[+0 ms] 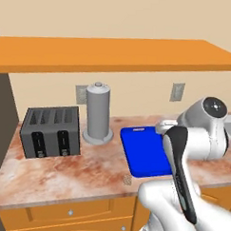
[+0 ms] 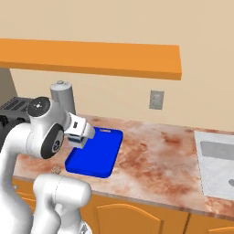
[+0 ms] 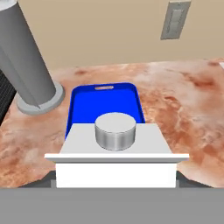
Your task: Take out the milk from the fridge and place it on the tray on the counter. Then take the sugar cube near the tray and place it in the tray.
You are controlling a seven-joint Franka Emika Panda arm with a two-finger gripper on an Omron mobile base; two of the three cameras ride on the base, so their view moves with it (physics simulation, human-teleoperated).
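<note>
My gripper [image 3: 116, 180] is shut on the milk [image 3: 116, 151], a white carton with a round grey cap that I see from above in the hand view. It hangs over the near end of the bright blue tray [image 3: 85, 109], apart from it. From the right base, the gripper [image 2: 82, 135] and the milk [image 2: 87, 132] hover above the left side of the tray [image 2: 98, 157]. The tray [image 1: 139, 156] lies bare on the marbled counter [image 1: 62, 174]. The tiny tan sugar cube [image 1: 127, 180] sits on the counter just off the tray's near left corner, and the right base view also catches this cube [image 2: 56, 170].
A grey toaster [image 1: 51, 132] and a tall grey cylinder [image 1: 98, 112] stand left of the tray. The fridge's grey side [image 1: 1, 131] borders the counter's left end. An orange wall shelf [image 1: 115, 53] hangs overhead. A sink [image 2: 217, 164] lies far right, with open counter [image 2: 155, 151] between.
</note>
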